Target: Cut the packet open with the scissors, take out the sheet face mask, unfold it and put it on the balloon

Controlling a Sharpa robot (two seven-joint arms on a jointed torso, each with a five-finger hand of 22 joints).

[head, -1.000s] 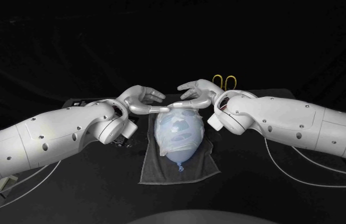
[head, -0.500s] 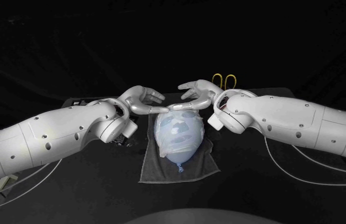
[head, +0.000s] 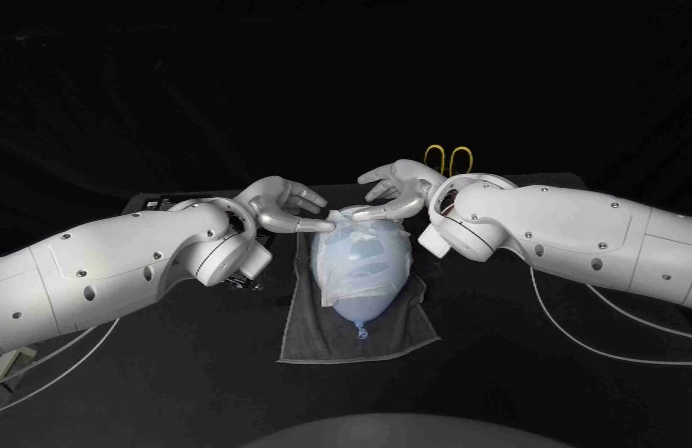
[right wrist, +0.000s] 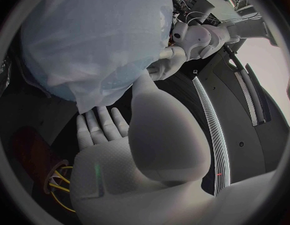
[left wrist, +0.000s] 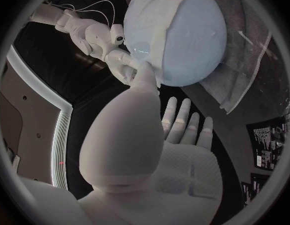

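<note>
Balloon: my balloon [left wrist: 191,45] lies on the towel [head: 397,333], long axis running straight away from me, knot end toward me and round end far.
Mask: the mask [head: 361,253] is draped over the balloon's upper side, with its far edge at the round end.
Left hand: my left hand [head: 284,204] sits at the far end on the left. Its thumb tip is against the mask's edge and its other fingers are spread apart. I cannot tell whether I truly pinch the sheet.
Right hand: my right hand [head: 397,190] mirrors it from the right, thumb on the same edge and fingers straight. Again I cannot tell the grip.
Nearer hand: neither; both meet at the far end.
Next move, I judge: it turns on that axis, drawing the sheet along it toward the knot.
Scissors: the scissors [head: 450,158] lie beyond my right hand, apart from it.
</note>
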